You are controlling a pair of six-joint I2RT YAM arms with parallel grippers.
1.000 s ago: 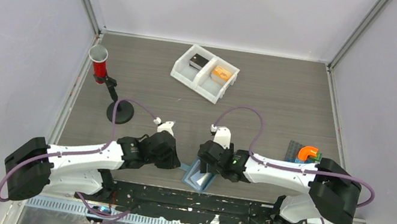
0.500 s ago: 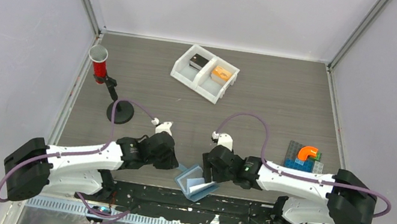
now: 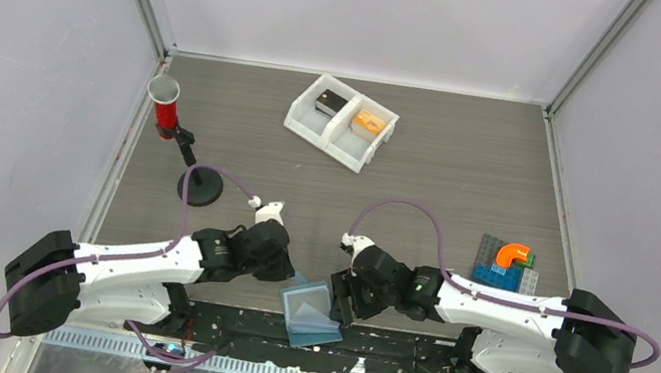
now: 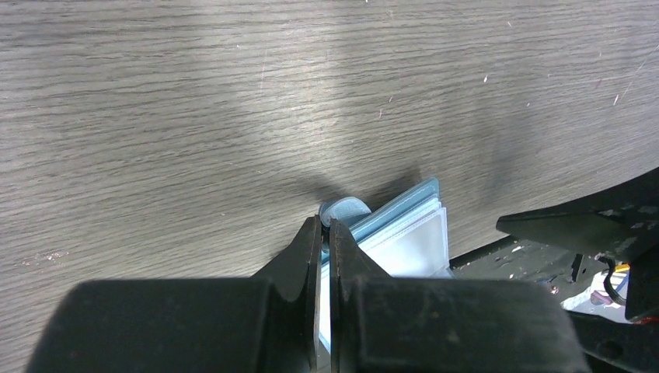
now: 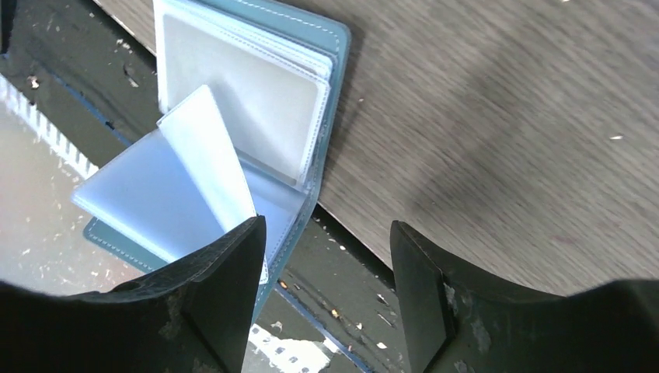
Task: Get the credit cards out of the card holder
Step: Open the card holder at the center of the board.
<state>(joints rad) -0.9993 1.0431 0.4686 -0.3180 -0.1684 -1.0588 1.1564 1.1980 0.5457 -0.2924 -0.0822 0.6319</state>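
Two end effectors crowded on the card holder (image 3: 311,311), lying at the near edge of the bench (image 3: 471,170) and partly over the black mounting plate (image 3: 381,342). Left end effector (image 4: 326,225) clenched on the holder's rounded blue tab (image 4: 346,208). Right end effector (image 5: 326,287) released, fingers wide apart, one finger (image 5: 233,280) against a lifted pale sleeve (image 5: 194,155).

Well apart on the far side of the holder: white two-compartment tray (image 3: 342,123), with a dark item in one half and an orange one in the other. Far-left of the holder: red-topped stand (image 3: 175,135) on a round black foot. To the right of the holder: blue toy bricks (image 3: 504,264) with an orange arch. Directly over the holder's left and right edges in the top view: only the two wrists.

Left fingertips hidden under the wrist from above. Credit cards not to make out; sleeves milky, hard to read. Part of the holder's right edge covered by the right finger.

Opened like a book, inner side up. Long axis slanted, roughly far-left to near-right from above; exact line of the fold hard to tell.
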